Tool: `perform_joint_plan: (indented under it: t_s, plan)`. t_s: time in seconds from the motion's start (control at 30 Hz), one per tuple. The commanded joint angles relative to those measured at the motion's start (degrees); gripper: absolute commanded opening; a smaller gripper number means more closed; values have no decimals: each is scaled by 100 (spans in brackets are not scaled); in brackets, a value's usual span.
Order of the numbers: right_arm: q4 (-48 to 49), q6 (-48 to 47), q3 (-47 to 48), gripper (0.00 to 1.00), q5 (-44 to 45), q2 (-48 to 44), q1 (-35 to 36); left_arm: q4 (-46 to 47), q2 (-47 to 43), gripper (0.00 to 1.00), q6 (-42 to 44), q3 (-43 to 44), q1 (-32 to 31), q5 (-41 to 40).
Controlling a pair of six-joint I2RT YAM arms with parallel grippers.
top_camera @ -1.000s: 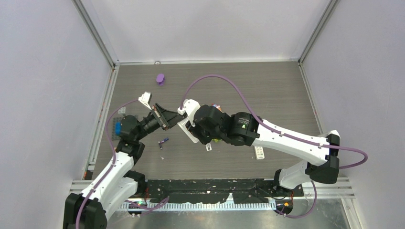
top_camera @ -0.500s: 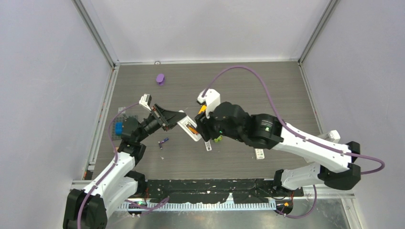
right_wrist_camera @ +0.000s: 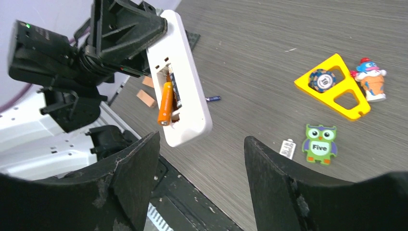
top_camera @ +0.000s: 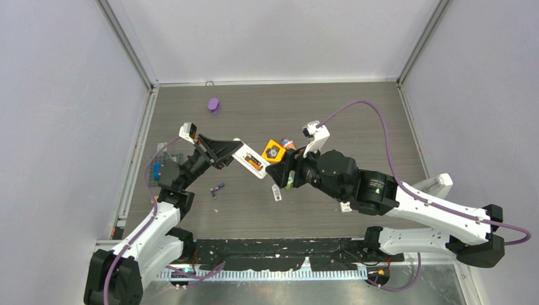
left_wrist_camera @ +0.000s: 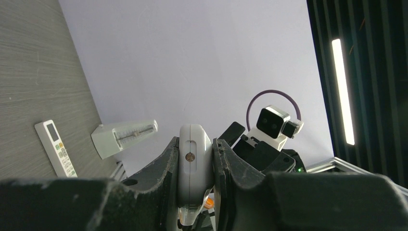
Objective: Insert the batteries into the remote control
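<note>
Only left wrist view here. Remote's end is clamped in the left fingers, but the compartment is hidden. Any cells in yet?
Observer: Yes. The right wrist view shows the remote with its compartment open, an orange battery and a dark battery side by side in it.
Operator: Right gripper holding anything?
Observer: No. The right gripper is open and empty, near the remote but not touching it.
Operator: Spare cells?
Observer: One purple battery and one other lie on the table near the left arm.

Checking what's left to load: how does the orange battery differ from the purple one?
The orange battery sits in the open compartment of the remote; the purple battery lies loose on the table. The orange one is aloft; the purple one rests flat. Both are thin cylinders.
</note>
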Motion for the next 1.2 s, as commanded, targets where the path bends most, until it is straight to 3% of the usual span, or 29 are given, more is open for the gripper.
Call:
perform_joint_plan:
  t_s: [0.0,1.17]
  plan:
    - [517,327,38,68,-48,43,-26,464,-101,0,-190,174,-5,-160]
    - [445,624,84,59,-327,626,-296,474,-69,0,83,66,-60,189]
